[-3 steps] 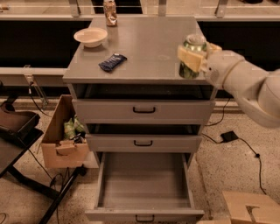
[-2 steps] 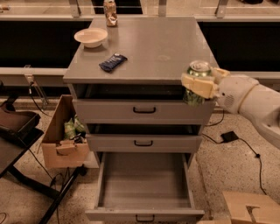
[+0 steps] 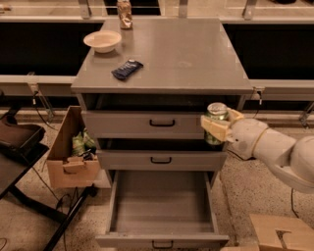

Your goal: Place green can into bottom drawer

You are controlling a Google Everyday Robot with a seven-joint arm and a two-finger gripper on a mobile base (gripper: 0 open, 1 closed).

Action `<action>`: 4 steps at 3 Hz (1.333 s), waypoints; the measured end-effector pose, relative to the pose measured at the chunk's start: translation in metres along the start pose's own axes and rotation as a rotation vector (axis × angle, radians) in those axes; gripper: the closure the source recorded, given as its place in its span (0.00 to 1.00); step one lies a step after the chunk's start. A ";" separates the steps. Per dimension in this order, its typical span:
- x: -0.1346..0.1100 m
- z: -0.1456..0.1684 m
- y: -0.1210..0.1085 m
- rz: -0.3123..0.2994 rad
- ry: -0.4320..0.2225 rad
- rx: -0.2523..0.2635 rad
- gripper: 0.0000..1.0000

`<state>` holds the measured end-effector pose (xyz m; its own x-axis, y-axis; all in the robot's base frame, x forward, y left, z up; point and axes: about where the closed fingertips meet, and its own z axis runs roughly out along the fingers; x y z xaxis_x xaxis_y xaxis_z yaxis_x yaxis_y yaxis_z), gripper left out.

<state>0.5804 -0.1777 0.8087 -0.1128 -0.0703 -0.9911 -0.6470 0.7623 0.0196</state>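
My gripper (image 3: 218, 125) is shut on the green can (image 3: 216, 113), holding it upright in the air at the right end of the cabinet, level with the top drawer's front. The can has a silver top and a green side; its middle is hidden by my fingers (image 3: 214, 129). The bottom drawer (image 3: 162, 237) is pulled fully open below and to the left of the can. Its long grey tray holds nothing that I can see.
Two shut grey drawers (image 3: 162, 122) sit above it. On the cabinet top (image 3: 196, 59) are a white bowl (image 3: 102, 40), a dark blue packet (image 3: 127, 69) and a tan can (image 3: 124, 8). A cardboard box (image 3: 68, 157) stands left; another (image 3: 279, 233) lies at the lower right.
My arm has carried the green can off the cabinet top, out past its right front corner and downward, from tabletop height to the level of the top drawer.
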 end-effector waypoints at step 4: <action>0.145 0.106 0.009 -0.070 0.061 -0.148 1.00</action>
<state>0.6377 -0.1127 0.6510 -0.1060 -0.1623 -0.9810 -0.7581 0.6516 -0.0259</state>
